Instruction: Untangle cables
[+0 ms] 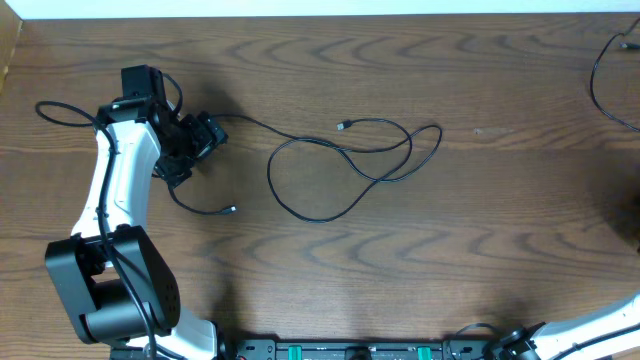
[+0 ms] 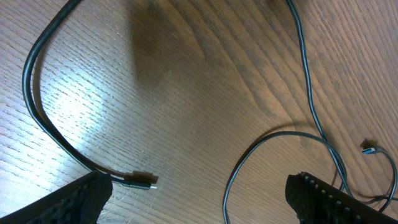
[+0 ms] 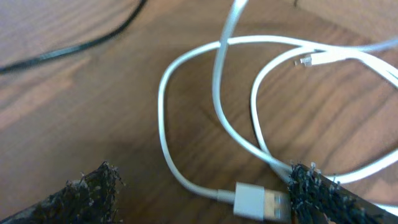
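Looped black cable (image 2: 27,81) on table (image 1: 480,270) beside left claw (image 1: 199,154)

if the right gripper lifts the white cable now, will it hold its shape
Likely not: the white cable lies in loose, crossing loops, so it should sag and trail. Thin and smooth, it may slip; the USB plug looks the firmest hold.

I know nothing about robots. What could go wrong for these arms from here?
The black cable crosses itself in loops, so tugging one end might tighten them into a knot. Under the open right gripper, strands of the white cable overlap, so closing there could pinch two at once.
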{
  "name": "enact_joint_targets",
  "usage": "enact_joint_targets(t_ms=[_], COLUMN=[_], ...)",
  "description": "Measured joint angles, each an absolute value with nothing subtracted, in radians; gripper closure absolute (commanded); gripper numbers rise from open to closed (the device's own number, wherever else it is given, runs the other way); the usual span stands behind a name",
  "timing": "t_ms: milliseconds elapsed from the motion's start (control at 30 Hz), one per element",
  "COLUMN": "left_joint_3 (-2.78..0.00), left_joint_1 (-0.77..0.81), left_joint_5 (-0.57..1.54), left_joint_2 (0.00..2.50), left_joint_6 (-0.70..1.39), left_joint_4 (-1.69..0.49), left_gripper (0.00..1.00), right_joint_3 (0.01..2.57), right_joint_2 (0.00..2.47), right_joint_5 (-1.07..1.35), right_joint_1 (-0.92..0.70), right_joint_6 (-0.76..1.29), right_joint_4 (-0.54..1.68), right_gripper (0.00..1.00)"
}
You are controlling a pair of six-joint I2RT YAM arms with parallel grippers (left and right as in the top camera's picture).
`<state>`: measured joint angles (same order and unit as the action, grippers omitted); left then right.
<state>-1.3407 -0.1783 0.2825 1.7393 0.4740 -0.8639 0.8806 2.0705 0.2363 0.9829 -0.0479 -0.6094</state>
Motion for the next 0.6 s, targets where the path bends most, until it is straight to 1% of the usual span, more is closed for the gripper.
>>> enact_joint_targets(t_ms=[67,133,167,233,333,400,600], left_joint_3=[-1.341,-1.341,-1.341,-1.341,-1.341,-1.341,-1.341], left_joint_1=[-0.178,-0.178,-0.178,-0.178,-0.178,-0.178,-0.178], left_joint_5=[0.282,0.282,0.282,0.282,0.282,0.282,0.282], left_joint_2=[1.739,1.739,1.739,1.739,1.739,1.739,1.739], left_joint_6=[0.474,0.474,0.474,0.474,0.474,0.474,0.474], left_joint_4=[-0.864,-0.864,-0.864,-0.864,-0.864,-0.864,-0.864], left_gripper=[0.06,0.06,0.06,0.06,0.06,0.06,0.06], right_joint_3=[0.896,0.916,0.929,0.953,0.970,0.971,0.974], right_joint_2=[2.071,2.071,2.071,2.071,2.068,2.054,1.990], right_joint_5=[0.270,0.343,0.393,0.492,0.621,0.686,0.761], right_joint_1=[0.983,0.983,0.981,0.974,0.948,0.912,0.749], right_joint_6=[-0.047,-0.043,-0.037,-0.001,0.063,0.089,0.114], right_joint_4=[-0.609,-0.610,-0.611,-0.612,-0.613,-0.572,-0.409], right_gripper=[0.21,0.22,0.20,0.01,0.01,0.01,0.01])
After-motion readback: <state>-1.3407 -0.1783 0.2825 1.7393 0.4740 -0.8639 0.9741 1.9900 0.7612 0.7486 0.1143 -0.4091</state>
